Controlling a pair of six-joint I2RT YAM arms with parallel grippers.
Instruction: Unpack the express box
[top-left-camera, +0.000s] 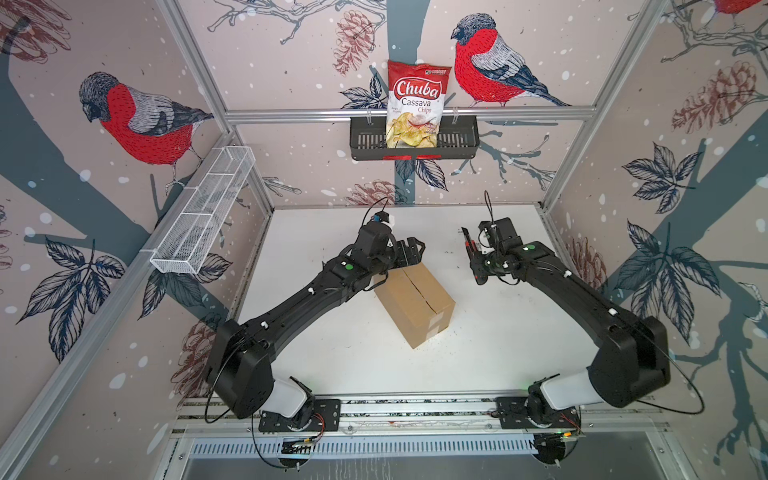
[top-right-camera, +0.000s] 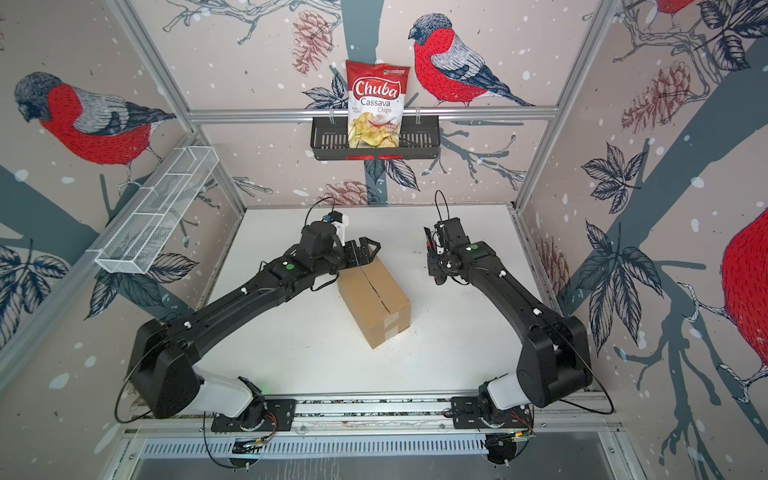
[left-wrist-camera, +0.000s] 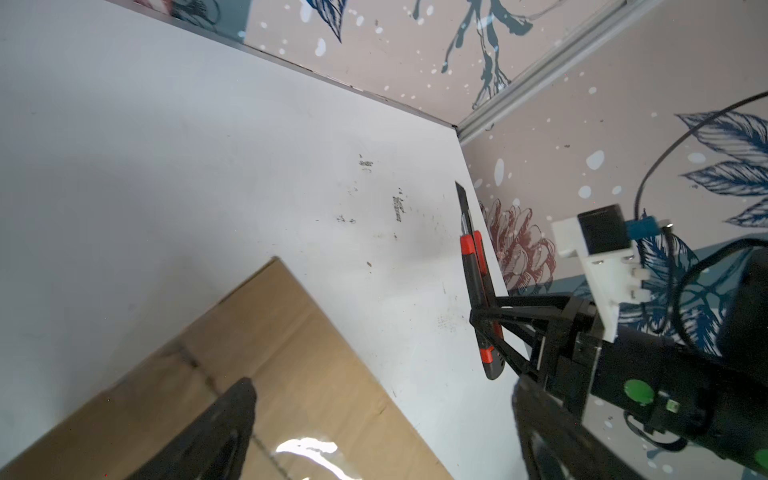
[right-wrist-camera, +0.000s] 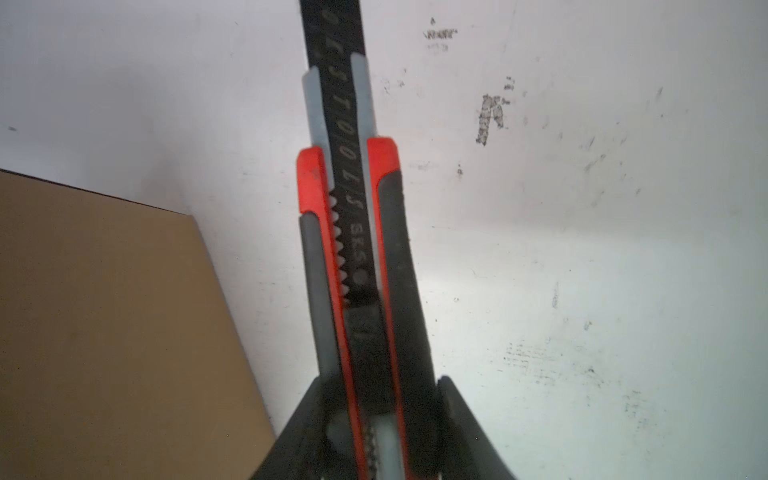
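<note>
The express box (top-left-camera: 415, 305) sits in the middle of the white table (top-left-camera: 332, 365), its long side running from 11 o'clock to 5 o'clock. Its top flaps are shut and shiny tape lies over the seam, so what is inside cannot be seen. The left gripper (top-left-camera: 412, 250) is over the 11 o'clock end of the box with its jaws spread wide and nothing in them. I cannot tell if it touches the cardboard. The right gripper (top-left-camera: 477, 266) is at 2 o'clock from the box, apart from it. It squeezes a red and black knife (top-left-camera: 468, 245) with the blade out, pointing to 12 o'clock. On the back wall at 12 o'clock hangs a black basket (top-left-camera: 457, 139) with a bag of chips (top-left-camera: 417, 104) standing in it. A white wire basket (top-left-camera: 203, 212) hangs on the wall at 10 o'clock
</note>
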